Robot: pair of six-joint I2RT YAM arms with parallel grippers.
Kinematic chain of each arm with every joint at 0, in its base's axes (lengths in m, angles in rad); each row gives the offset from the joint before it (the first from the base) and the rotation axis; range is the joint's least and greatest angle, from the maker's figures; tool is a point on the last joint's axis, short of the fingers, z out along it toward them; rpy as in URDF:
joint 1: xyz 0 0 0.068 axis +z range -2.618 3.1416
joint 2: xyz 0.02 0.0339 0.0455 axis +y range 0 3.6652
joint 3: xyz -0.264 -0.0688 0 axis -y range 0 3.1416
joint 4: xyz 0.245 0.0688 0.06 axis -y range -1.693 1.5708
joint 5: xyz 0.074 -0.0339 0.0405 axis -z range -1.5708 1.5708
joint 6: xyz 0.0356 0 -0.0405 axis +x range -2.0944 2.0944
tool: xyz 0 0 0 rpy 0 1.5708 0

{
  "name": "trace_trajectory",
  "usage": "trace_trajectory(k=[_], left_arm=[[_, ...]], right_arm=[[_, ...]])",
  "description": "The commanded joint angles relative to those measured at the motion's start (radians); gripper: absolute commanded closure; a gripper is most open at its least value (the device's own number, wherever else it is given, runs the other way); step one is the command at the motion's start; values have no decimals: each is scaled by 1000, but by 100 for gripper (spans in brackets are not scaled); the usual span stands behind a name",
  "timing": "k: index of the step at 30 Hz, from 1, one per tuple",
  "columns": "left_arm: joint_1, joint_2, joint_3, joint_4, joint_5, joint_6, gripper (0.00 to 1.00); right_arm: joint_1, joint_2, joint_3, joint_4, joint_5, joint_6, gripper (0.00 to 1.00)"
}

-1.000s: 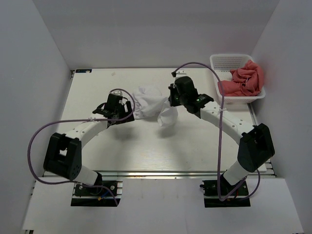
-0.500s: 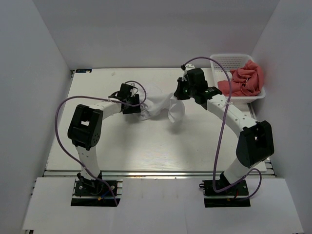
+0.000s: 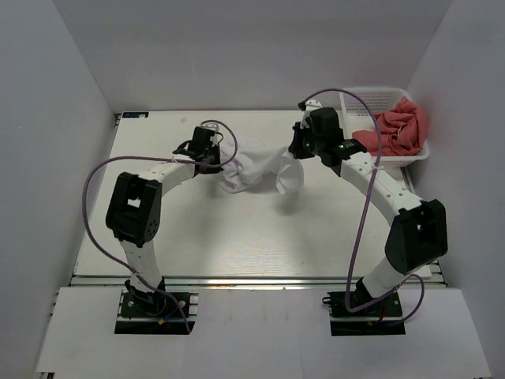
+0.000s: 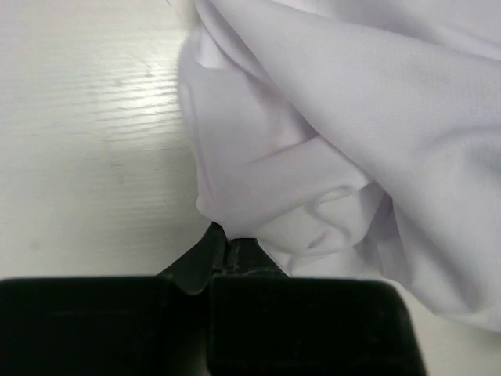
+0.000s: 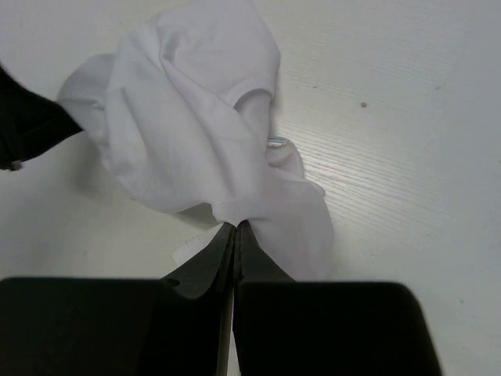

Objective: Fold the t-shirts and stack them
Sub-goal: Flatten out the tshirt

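A crumpled white t-shirt hangs bunched between the two arms over the far middle of the table. My left gripper is shut on its left edge; the pinched cloth rises straight from the closed tips of that gripper. On the shirt's right end my right gripper is shut, and white folds spread out from its closed tips. Coral-pink t-shirts lie heaped in the basket at the back right.
The white lattice basket stands at the far right corner against the wall. White walls enclose the table on three sides. A purple cable loops beside the right arm.
My left gripper reached the shirt's left edge and closed on it. The right gripper carried its end of the shirt back and to the right, the cloth still slack between the arms.
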Motion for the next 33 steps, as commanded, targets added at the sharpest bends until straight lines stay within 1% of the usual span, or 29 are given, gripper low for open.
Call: trace_trajectory(k=[1, 2, 3, 5, 6, 9, 10, 11, 13, 14, 15, 16, 17, 18, 19, 21, 23, 26, 29, 33], left_arm=[[-2, -239, -17, 24, -115, 19, 100], [-2, -285, -46, 33, -155, 28, 100], [-2, -376, -57, 33, -175, 28, 100], [-2, -469, -87, 33, -207, 39, 100], [-2, -559, -88, 33, -217, 39, 100], [-2, -691, -115, 33, -264, 48, 100], [-2, -775, -127, 33, -275, 48, 100], [-2, -817, -127, 24, -286, 48, 100], [-2, -894, -137, 14, -311, 58, 100], [-2, -966, -137, 1, -321, 58, 100], [-2, -1000, -137, -11, -321, 58, 100], [-2, -1032, -126, -12, -321, 58, 100], [-2, -1063, -117, -12, -310, 67, 100], [-2, -1092, -117, -21, -298, 76, 100], [-2, -1145, -88, -42, -265, 76, 100], [-2, -1196, -75, -51, -203, 76, 100], [-2, -1267, -75, -61, -165, 67, 100], [-2, -1311, -86, -61, -114, 44, 100], [9, -1312, -95, -71, -114, 24, 100], [9, -1224, -150, -81, -115, 10, 100]], right_arm=[[-16, -118, 71, 22, 120, -44, 100], [-19, -129, 70, 25, 136, -52, 100], [-19, -160, 62, 35, 177, -64, 100], [-24, -235, 45, 51, 203, -96, 100], [-25, -276, 39, 58, 218, -107, 100], [-25, -393, -20, 103, 251, -145, 100], [-25, -416, -34, 108, 255, -161, 100], [-25, -488, -45, 129, 258, -170, 100], [-25, -540, -63, 153, 272, -201, 100], [-25, -565, -92, 163, 277, -204, 100], [-24, -638, -99, 172, 283, -204, 100], [-25, -658, -108, 175, 265, -246, 100], [-22, -722, -110, 174, 258, -254, 100], [-22, -740, -104, 172, 251, -261, 100], [-22, -761, -100, 146, 201, -271, 100], [-22, -835, -87, 123, 179, -265, 100], [-22, -893, -88, 106, 101, -267, 100], [-22, -939, -122, 124, 97, -253, 100], [-22, -912, -154, 138, 131, -247, 100], [-19, -814, -224, 175, 185, -218, 100]])
